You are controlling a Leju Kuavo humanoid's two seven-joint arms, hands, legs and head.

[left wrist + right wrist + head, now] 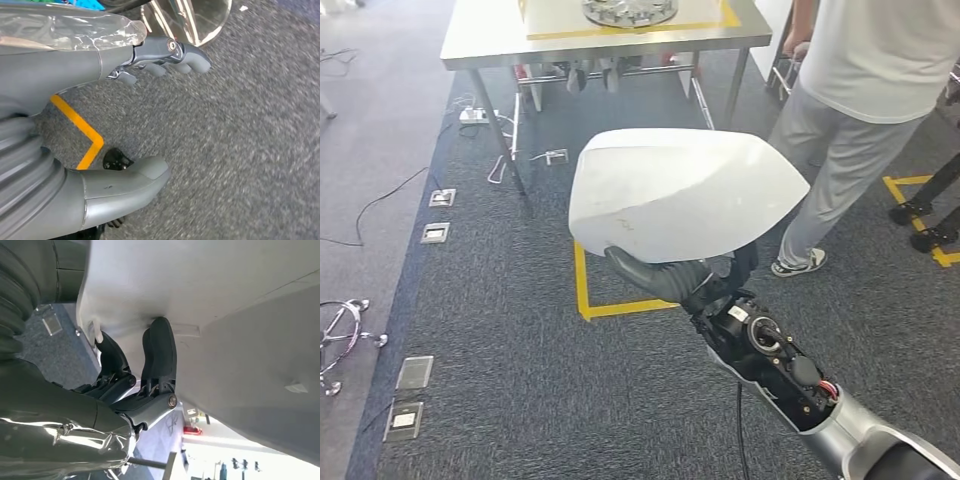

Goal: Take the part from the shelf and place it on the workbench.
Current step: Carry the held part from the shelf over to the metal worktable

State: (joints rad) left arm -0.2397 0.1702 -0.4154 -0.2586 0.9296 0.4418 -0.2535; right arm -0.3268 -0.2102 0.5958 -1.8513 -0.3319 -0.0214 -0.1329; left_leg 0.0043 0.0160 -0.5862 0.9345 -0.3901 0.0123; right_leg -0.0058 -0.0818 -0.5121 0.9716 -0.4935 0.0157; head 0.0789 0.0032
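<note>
- Left robot hand (151,107): spread and holding nothing, hanging over the grey carpet, free as a spare.
- Smooth white moulded plastic part (682,195): held short of the steel surface (482,45) ahead.
- Right robot hand (682,280): fingers (160,352) clasp the part from beneath, probably to keep it level.

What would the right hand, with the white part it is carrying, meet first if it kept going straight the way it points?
Probably the metal workbench ahead. The right hand holds the white part over bare carpet, and the stretch between looks free, though depth is unclear.
</note>
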